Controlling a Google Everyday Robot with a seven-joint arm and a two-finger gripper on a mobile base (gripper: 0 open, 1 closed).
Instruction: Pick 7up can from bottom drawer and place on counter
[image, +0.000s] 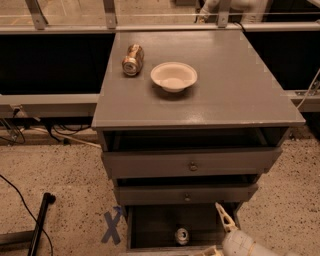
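The 7up can (181, 235) stands upright in the open bottom drawer (150, 225), its silver top showing near the drawer's front middle. My gripper (218, 235) is at the lower right, just right of the can and above the drawer's front right corner. It is open and empty, with one pale finger (224, 217) pointing up and back and the other (210, 250) at the frame's bottom edge. The counter (225, 85) is the wide grey top above the drawers.
A gold-brown can (132, 59) lies on its side at the counter's back left, next to a white bowl (173, 76). Two shallower drawers with knobs (192, 166) stand partly open above. A blue X (111, 226) marks the floor; a black pole (41, 220) lies at left.
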